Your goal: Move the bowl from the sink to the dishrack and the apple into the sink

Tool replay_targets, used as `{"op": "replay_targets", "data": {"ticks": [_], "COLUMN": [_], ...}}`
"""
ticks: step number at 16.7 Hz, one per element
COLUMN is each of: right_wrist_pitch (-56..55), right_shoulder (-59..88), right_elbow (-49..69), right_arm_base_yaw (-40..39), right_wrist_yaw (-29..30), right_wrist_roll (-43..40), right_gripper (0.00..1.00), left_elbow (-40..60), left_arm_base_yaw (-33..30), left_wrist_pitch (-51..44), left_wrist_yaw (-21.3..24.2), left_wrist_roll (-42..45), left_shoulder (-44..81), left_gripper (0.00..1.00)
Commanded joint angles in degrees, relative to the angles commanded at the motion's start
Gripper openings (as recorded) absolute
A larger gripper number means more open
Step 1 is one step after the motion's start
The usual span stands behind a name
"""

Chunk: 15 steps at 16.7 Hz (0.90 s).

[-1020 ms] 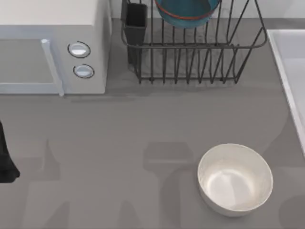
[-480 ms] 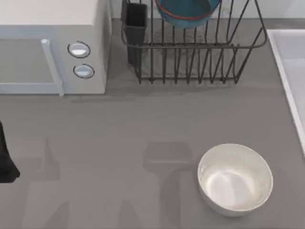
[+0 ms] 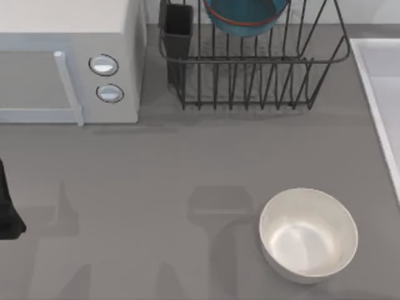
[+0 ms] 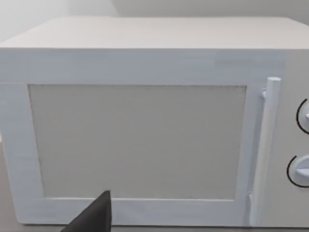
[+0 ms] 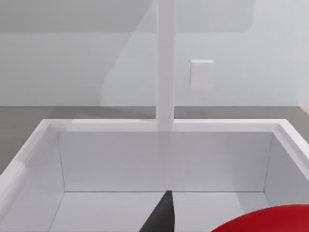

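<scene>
The teal-blue bowl [image 3: 244, 15] with its orange-red band stands inside the dark wire dishrack [image 3: 262, 84] at the back of the table. The pale sink [image 3: 375, 87] runs along the right edge. In the right wrist view my right gripper [image 5: 161, 215] hangs over the sink [image 5: 164, 159]. The red apple [image 5: 270, 221] shows low beside the gripper, inside the basin's outline. Whether the apple is held or resting is unclear. My left gripper [image 4: 91, 218] faces the microwave door, and my left arm [image 3: 6, 212] sits at the table's left edge.
A white microwave [image 3: 69, 56] fills the back left. A dark utensil cup [image 3: 178, 31] is fixed to the rack's left corner. A plain off-white bowl [image 3: 308, 234] stands at the front right. A white faucet column [image 5: 165, 63] rises behind the sink.
</scene>
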<state>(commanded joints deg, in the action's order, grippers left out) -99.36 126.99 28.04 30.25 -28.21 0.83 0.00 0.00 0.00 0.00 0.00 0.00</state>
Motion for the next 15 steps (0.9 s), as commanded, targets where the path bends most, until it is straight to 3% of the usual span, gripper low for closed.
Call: {"op": "replay_targets", "data": {"ticks": [11,15], "right_wrist_pitch": [0.0,0.0], "right_shoulder": [0.0,0.0], "right_elbow": [0.0,0.0], "right_arm_base_yaw": [0.0,0.0], "right_wrist_yaw": [0.0,0.0], "right_wrist_roll": [0.0,0.0], "right_gripper": [0.98,1.0], "left_elbow": [0.0,0.0], "left_arm_base_yaw": [0.0,0.0], "left_wrist_pitch": [0.0,0.0], "left_wrist_yaw": [0.0,0.0], "left_wrist_roll": [0.0,0.0], "left_shoulder": [0.0,0.0], "left_gripper": [1.0,1.0]}}
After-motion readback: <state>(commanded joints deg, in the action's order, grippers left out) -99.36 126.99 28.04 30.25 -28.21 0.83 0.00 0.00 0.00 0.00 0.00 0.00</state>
